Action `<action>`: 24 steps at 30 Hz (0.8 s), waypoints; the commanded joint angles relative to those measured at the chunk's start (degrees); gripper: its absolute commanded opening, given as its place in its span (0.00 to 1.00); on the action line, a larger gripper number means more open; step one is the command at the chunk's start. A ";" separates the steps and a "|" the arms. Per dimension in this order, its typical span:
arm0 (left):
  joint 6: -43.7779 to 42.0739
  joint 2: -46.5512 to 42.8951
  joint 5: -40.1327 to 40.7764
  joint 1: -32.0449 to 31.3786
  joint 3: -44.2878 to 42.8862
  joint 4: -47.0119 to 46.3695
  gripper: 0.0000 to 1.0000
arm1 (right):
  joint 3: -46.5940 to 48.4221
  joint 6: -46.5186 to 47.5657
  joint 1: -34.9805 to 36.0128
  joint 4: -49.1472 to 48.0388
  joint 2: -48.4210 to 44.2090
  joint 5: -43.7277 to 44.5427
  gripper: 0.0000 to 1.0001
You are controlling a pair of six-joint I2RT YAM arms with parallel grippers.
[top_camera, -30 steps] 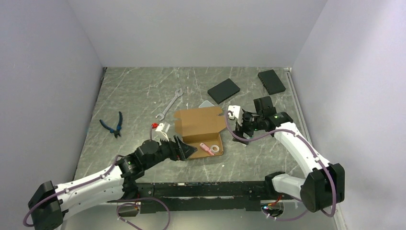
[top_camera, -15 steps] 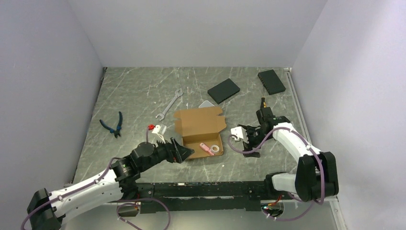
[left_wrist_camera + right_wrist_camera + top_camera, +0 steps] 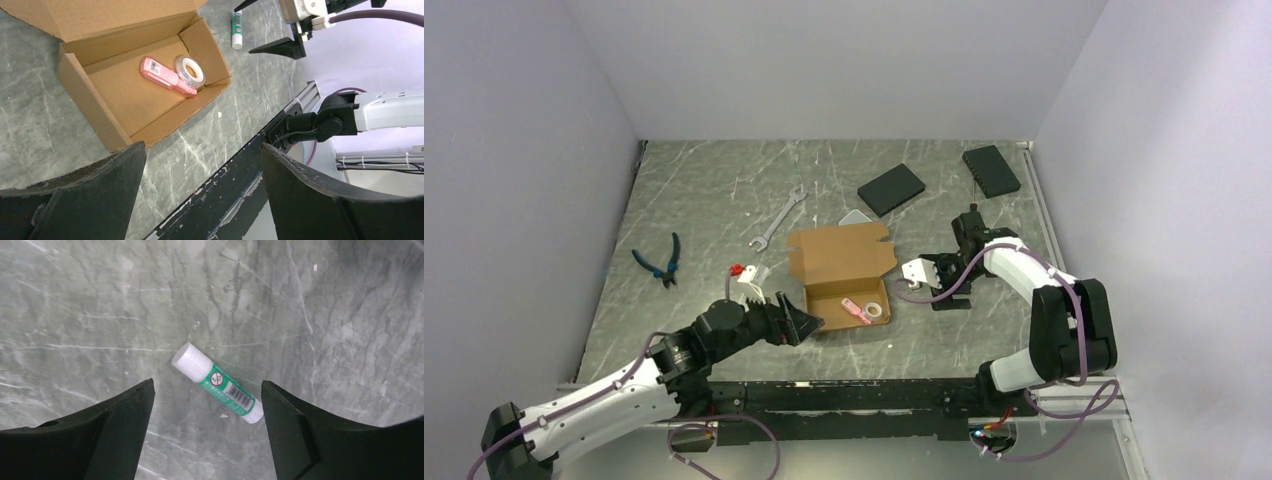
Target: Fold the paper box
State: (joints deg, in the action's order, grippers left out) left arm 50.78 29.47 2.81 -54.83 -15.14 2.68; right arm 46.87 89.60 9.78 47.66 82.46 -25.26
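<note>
Over the last second we see the right arm fold in, its elbow rising from the lower right corner of the overhead view, while the left arm draws back slightly toward the lower left. The plain brown corrugated cardboard paper box [image 3: 839, 255] has stayed put at the centre of the grey marbled worktop [image 3: 704, 190]. It sits as a shallow open tray with its lid flap standing up along the far side. Toward the tray's right end lie a pink oblong plastic item [image 3: 167, 76] and a small roll of clear tape [image 3: 190, 69], side by side.

The left fingers [image 3: 80, 200], black and wedge-shaped, are spread wide apart and hold nothing. In the overhead view they sit just beside the lower left corner of the box.

The right fingers [image 3: 325, 435] are likewise spread wide and hold nothing. They hover just right of the box. Between them, at the centre of the right wrist view, a green and white glue stick [image 3: 217, 382] lies flat on the worktop. It lies on a diagonal with its white cap toward the upper left, and touches neither finger.

Elsewhere in the overhead view:
- A silver open-ended wrench [image 3: 779, 218] lies to the upper left of the box.
- Blue-handled pliers [image 3: 664, 258] lie well apart at the left.
- A small translucent white case [image 3: 854, 216] peeks out just behind the lid.
- One black flat rectangular slab [image 3: 891, 189] lies above the box.
- A second black slab [image 3: 991, 170] lies in the upper right.
</note>
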 commanded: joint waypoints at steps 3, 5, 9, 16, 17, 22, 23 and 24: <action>-0.15 -0.73 0.24 0.21 -1.36 0.79 0.89 | 1.93 -2.01 -0.11 -3.85 3.48 3.81 0.73; -0.77 0.04 0.35 0.17 -2.00 1.10 0.89 | 1.81 -2.93 -0.14 -4.77 3.84 4.43 0.71; -0.38 1.86 -0.35 0.16 -1.34 -1.20 0.89 | 0.86 -3.82 -0.11 -6.49 4.40 5.40 0.69; 0.40 3.63 -1.84 0.17 -0.96 -3.65 0.89 | 1.16 -6.82 -0.20 -6.64 6.55 6.66 0.53; 0.68 3.62 -1.96 0.17 -0.75 -4.17 0.89 | 1.20 -7.24 -0.24 -6.55 6.65 6.58 0.49; 2.68 4.01 -3.25 0.22 1.34 -7.88 0.88 | 0.88 -8.33 -0.72 -6.07 6.34 5.50 0.31; 2.96 4.06 -3.59 0.24 1.45 -8.13 0.88 | 0.85 -8.57 -0.85 -5.62 6.28 5.08 0.27; 3.07 4.09 -3.83 0.21 1.39 -8.15 0.88 | 0.96 -8.77 -0.91 -5.07 6.24 4.44 0.25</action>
State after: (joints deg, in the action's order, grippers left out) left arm 52.16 33.23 1.04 -54.83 -14.39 -1.06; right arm 47.57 81.58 9.47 43.18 87.92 -19.99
